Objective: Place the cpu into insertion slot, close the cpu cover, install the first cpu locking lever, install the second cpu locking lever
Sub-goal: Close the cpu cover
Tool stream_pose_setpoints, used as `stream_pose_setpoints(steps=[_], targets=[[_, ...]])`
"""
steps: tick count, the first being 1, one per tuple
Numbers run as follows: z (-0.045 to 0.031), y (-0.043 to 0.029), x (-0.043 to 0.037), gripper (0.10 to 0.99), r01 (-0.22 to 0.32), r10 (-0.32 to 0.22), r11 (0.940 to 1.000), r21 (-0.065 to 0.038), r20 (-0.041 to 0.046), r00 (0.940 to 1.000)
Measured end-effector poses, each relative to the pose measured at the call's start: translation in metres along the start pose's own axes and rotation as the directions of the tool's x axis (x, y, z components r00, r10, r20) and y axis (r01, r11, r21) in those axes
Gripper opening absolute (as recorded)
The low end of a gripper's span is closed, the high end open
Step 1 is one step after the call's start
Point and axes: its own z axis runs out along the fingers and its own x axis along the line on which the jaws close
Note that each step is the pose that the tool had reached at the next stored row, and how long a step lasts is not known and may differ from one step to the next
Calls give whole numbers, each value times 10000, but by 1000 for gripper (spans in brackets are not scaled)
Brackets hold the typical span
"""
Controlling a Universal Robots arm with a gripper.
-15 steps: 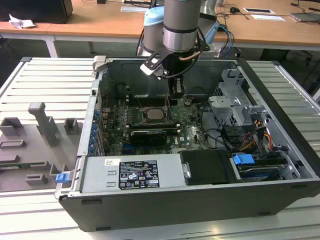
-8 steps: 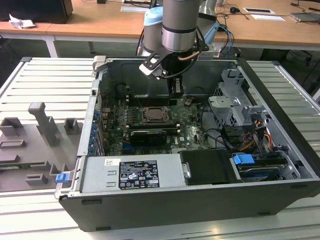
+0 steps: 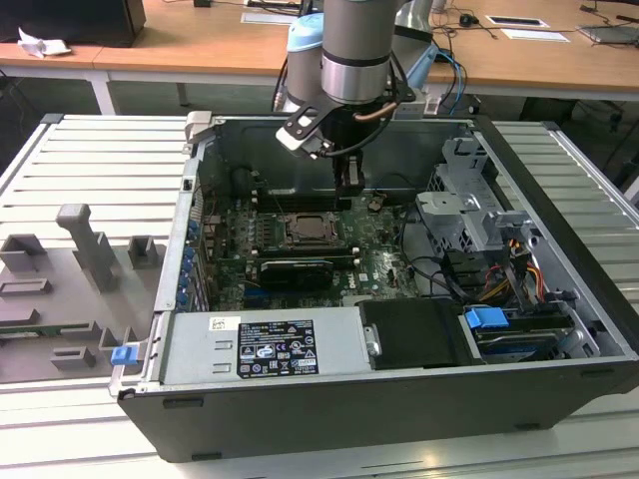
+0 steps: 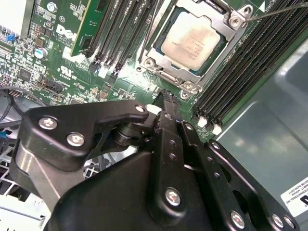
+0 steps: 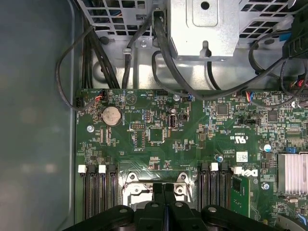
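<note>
The cpu (image 4: 192, 39), a silvery-tan square chip, lies in the insertion slot (image 4: 188, 86) on the green motherboard (image 4: 67, 62). The silvery cpu cover (image 4: 227, 45) lies flat around the chip's edges. A thin metal lever rod (image 4: 281, 8) runs away from one socket corner. My gripper (image 4: 166, 96) hangs just above the board beside the socket, fingers shut together with nothing between them. In the first wrist view the gripper (image 5: 163, 188) sits over the socket's edge (image 5: 137, 188). In the exterior view the gripper (image 3: 348, 185) is inside the open computer case, just behind the socket (image 3: 305, 232).
Black memory slots (image 4: 236, 82) flank the socket on both sides. A drive cage (image 3: 469, 205) and cables (image 3: 439, 269) fill the case at the exterior view's right, with the power supply (image 3: 270, 344) at the front. Grey fixtures (image 3: 90, 249) stand on the table at the exterior view's left.
</note>
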Motion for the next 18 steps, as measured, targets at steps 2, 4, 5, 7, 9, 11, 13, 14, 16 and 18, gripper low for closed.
stream_pose_setpoints(steps=[2,4,5,7,9,11,13,14,16,18], targets=[[0,-4,0,106,0,0,10000,0,0,10000],[0,-10,0,106,-1,1,10000,0,0,10000],[-1,-13,0,106,-1,1,10000,0,1,10000],[-1,-20,0,106,-1,1,10000,0,0,10000],[-2,-45,0,106,0,0,10000,1,1,10000],[-2,-73,0,106,0,0,10000,0,1,10000],[-3,-107,0,106,-1,1,10000,0,1,10000],[-4,-122,0,106,-1,1,10000,0,1,10000],[-5,-171,0,106,0,0,10000,0,0,10000],[-9,-260,0,106,-1,1,10000,0,0,10000]])
